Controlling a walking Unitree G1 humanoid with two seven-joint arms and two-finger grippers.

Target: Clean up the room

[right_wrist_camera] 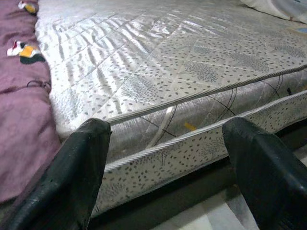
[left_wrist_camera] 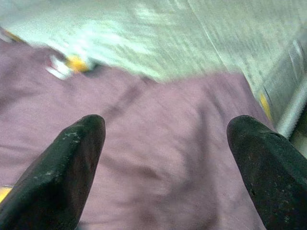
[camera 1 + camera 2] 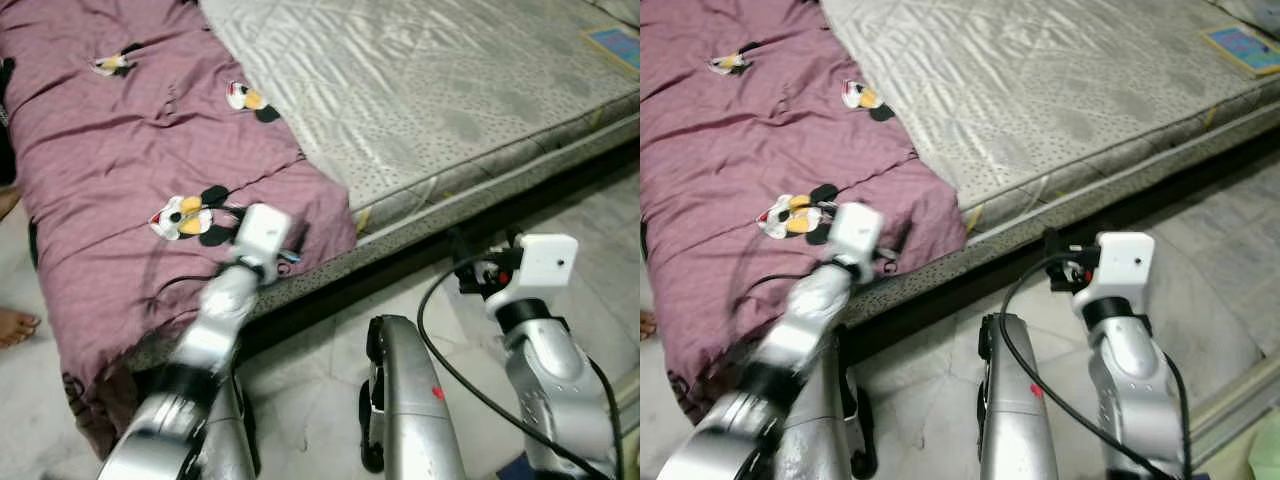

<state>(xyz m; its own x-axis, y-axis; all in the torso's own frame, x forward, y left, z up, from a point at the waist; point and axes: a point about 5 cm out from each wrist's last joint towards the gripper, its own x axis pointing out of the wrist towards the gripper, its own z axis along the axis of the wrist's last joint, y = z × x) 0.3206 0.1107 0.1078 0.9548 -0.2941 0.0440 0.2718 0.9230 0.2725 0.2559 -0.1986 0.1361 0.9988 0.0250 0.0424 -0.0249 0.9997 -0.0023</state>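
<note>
Purple cartoon-print quilted blanket [image 3: 150, 150] | your left gripper [image 2: 168, 143] hovers wide over its corner, likely to grasp | right gripper [image 1: 168, 158] wide, faces grey dotted mattress [image 1: 192, 62] edge

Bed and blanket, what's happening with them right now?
The robot stands at the bed's edge. Its left gripper is open and reaches over the purple blanket, which covers the robot's-left part of the mattress and hangs over the side toward the floor; nothing is gripped. The right gripper is open too, held in front of the bare mattress edge. A flat book-like item lies on the far corner, and a person's foot shows at the left.
</note>
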